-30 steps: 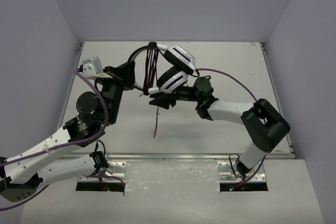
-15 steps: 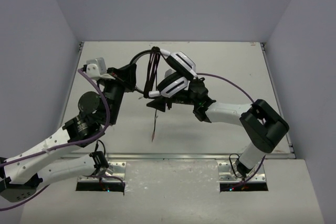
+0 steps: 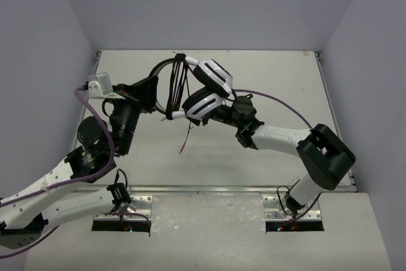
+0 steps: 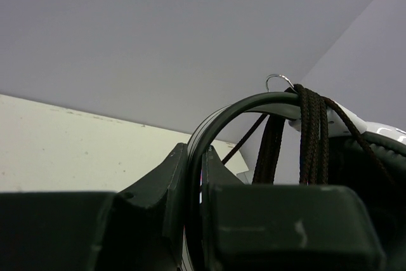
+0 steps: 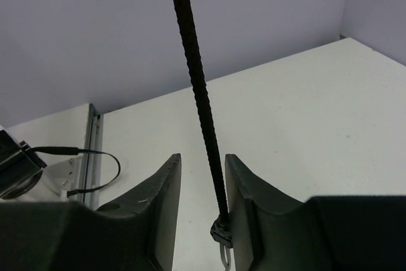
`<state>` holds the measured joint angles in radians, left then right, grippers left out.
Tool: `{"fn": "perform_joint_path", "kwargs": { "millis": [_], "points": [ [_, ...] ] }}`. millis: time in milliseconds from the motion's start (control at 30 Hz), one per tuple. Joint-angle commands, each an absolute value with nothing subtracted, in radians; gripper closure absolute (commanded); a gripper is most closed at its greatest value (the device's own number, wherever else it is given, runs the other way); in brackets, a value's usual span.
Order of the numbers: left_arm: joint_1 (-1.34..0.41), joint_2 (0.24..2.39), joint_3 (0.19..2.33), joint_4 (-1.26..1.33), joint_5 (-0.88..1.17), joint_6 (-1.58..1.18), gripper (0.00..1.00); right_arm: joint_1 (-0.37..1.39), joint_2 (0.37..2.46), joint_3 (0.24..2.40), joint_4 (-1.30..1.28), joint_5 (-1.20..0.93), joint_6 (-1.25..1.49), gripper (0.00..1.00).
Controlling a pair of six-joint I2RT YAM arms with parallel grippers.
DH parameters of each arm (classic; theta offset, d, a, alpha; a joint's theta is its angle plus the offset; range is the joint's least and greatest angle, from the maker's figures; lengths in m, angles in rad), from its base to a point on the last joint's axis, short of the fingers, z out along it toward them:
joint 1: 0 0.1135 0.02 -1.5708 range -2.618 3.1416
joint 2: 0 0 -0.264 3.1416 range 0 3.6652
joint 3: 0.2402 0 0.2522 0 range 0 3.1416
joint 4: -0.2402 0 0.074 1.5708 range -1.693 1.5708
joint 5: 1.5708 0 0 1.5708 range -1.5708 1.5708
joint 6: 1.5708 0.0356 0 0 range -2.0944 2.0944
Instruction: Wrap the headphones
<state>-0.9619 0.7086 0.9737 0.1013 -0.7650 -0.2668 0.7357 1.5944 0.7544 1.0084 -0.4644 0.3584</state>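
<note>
Left hand (image 4: 195, 179) clamped on the headband of the headphones (image 3: 212, 74); they hang above the tabletop (image 3: 273, 68) just right of it, with the cable (image 5: 202, 112) looped over the band. Right hand (image 5: 203, 182) sits under the earcups, fingers narrowly apart, cable running between them. Whether it is pinched, cannot tell.

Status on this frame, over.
Left gripper shut on thin black headband of white over-ear headphones. Right gripper open, braided black cable running between its fingers. Cable looped over headband, tail dangling. Nothing seen blocking.
</note>
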Motion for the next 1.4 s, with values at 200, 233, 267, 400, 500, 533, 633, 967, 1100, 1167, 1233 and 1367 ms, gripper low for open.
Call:
{"fn": "perform_joint_path", "kwargs": {
  "millis": [200,233,267,400,500,533,633,967,1100,1167,1233,1367],
  "points": [
    [-0.969,0.684,1.003,0.351,-0.635,-0.314,1.0,0.735,1.649,0.929,0.844,-0.451,0.259,0.56],
    [-0.968,0.68,1.003,0.351,-0.632,-0.314,1.0,0.73,1.663,0.943,0.816,-0.436,0.255,0.56],
    [-0.969,0.678,1.003,0.35,-0.632,-0.314,1.0,0.718,1.667,0.957,0.808,-0.419,0.253,0.56],
    [-0.969,0.661,1.005,0.334,-0.637,-0.304,1.0,0.681,1.686,0.995,0.807,-0.393,0.249,0.53],
    [-0.969,0.654,1.009,0.319,-0.637,-0.298,1.0,0.661,1.686,1.008,0.811,-0.393,0.247,0.51],
    [-0.969,0.652,1.009,0.316,-0.635,-0.293,1.0,0.658,1.681,1.009,0.825,-0.406,0.248,0.51],
    [-0.969,0.647,1.005,0.304,-0.634,-0.291,1.0,0.647,1.663,1.017,0.835,-0.424,0.252,0.49],
    [-0.969,0.644,0.991,0.317,-0.629,-0.298,1.0,0.649,1.681,1.042,0.768,-0.399,0.215,0.66],
    [-0.969,0.65,1.003,0.321,-0.656,-0.288,1.0,0.649,1.664,0.979,0.831,-0.437,0.242,0.68],
    [-0.969,0.652,1.006,0.322,-0.686,-0.282,1.0,0.649,1.657,0.916,0.867,-0.451,0.265,0.68],
    [-0.969,0.657,1.017,0.321,-0.718,-0.275,1.0,0.65,1.643,0.852,0.922,-0.454,0.285,0.68],
    [-0.969,0.67,1.031,0.318,-0.738,-0.267,1.0,0.649,1.637,0.781,0.985,-0.466,0.302,0.67]
  ]
}}
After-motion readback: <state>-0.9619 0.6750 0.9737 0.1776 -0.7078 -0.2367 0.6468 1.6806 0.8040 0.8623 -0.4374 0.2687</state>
